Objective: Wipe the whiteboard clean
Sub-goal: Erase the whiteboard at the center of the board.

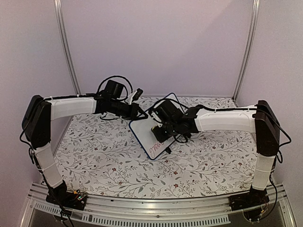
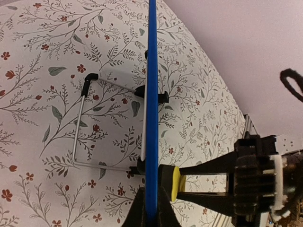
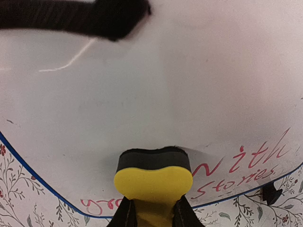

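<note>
Tabletop point(image 1: 104, 161): covered in a floral cloth, with the board standing near its middle, between the two arms
Whiteboard point(image 3: 156, 94): blue-framed, propped nearly upright on a wire stand point(image 2: 80, 127), and most of its face is wiped white
Red writing point(image 3: 246, 161): one band along the lower edge, reading roughly "with stories" on one side and a few letters on the other
Sponge eraser point(image 3: 152, 182): yellow with a dark felt face, and the felt is pressed flat on the board just above the writing
Left fingers point(image 2: 140, 215): clenched on the board's blue edge to steady it
Right fingers point(image 3: 125, 215): clamped around the eraser's yellow body
Step in hand: wiping the last lines
Doing it well: keep the felt square to the surface and sweep along the lower band with light, even pressure; the left grip should hold firm so the stand does not slide or tip; stop short of the frame
</note>
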You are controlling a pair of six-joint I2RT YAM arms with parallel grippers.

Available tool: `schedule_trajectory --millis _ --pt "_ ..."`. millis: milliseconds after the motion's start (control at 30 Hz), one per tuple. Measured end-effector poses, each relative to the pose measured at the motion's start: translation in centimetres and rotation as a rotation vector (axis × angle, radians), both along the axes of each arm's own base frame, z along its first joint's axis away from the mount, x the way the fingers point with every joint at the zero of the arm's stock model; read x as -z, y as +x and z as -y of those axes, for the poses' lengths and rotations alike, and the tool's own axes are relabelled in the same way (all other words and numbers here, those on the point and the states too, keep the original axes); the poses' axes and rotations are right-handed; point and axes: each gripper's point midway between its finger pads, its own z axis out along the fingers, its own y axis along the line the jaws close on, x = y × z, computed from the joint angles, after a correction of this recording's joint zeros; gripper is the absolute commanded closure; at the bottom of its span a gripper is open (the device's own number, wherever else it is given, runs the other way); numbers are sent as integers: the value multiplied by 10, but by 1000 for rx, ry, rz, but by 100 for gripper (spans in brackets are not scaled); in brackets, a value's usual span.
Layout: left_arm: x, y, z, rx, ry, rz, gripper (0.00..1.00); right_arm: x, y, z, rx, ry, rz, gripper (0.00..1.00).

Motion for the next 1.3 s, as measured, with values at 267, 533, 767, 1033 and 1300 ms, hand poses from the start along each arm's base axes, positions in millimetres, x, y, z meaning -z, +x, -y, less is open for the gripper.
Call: schedule_trajectory --millis 267,533,767,1033,1300 --pt "0 0 0 0 0 -2 100 -34 30 -9 15 73 91 85" --pt "2 0 -1 -11 4 -17 100 -2 14 6 28 60 37 85" --pt "1 0 -1 -10 3 -16 100 41 -12 34 47 0 -71 85" --pt "0 -1 -1 -7 3 -10 100 42 -21 29 22 1 -97 85" --pt "0 -1 -1 -6 4 -10 100 11 -20 -8 -59 48 -40 85"
